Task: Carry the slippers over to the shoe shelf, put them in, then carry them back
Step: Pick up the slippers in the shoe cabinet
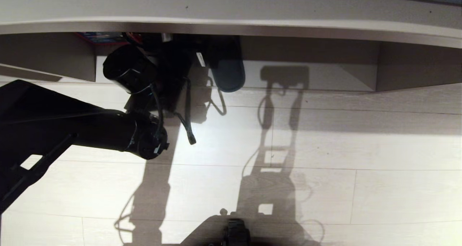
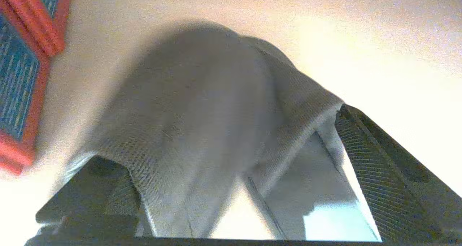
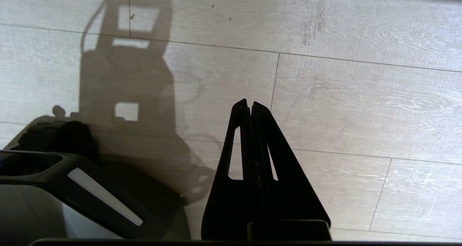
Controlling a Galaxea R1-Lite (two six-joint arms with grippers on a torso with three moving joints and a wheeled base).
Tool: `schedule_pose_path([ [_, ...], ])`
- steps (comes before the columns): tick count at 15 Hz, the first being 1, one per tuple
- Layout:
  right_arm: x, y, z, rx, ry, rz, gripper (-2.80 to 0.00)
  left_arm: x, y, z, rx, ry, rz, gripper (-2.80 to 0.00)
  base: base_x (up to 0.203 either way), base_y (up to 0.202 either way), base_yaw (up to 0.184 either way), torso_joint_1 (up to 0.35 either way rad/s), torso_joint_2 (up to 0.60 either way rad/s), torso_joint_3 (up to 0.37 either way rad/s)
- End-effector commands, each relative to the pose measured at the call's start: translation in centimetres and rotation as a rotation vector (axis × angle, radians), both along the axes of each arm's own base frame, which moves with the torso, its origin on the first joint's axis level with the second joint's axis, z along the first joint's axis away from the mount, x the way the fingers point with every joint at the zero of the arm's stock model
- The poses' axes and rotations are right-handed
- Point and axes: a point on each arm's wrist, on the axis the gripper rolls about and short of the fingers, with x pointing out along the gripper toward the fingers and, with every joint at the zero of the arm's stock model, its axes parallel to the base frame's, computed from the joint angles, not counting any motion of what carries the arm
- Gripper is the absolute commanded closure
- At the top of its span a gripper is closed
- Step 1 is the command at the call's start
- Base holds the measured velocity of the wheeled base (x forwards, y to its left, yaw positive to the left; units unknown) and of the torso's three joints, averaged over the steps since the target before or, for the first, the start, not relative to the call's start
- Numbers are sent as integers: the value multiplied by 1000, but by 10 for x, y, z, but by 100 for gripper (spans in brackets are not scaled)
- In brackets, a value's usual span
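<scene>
- The pale plank floor [image 1: 361,148] is taking up most of the head view, and the robot's shadow is lying across it.
- The shoe shelf [image 1: 325,76] is running along the far edge as a low, shallow cubby under a thick board.
- The left arm is reaching into the cubby's mouth, likely to set down or collect the pair there.
- The slippers [image 2: 202,112] are sitting in the shoe shelf; one heel [image 1: 228,76] is poking out over the front edge.
- The left hand [image 2: 231,173] is standing wide, its fingers [image 2: 379,173] straddling a grey slipper without visibly pinching it.
- The right hand [image 3: 249,110] is hanging closed and empty above the floor, parked.
</scene>
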Motion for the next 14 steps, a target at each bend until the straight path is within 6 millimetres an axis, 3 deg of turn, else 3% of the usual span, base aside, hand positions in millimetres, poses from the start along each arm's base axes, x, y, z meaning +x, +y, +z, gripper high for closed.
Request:
schedule_pose_path([
  [1,0,0,0,-1,2,0,0,-17,3,1,-8,-17,-15,-280,0,0,0,0,0,0],
  [9,0,0,0,1,0,-1,0,2,-13,-29,12,45,-17,-280,0,0,0,0,0,0],
  [14,0,0,0,4,-3,-1,0,20,-20,-14,-74,-6,86,-280,0,0,0,0,0,0],
])
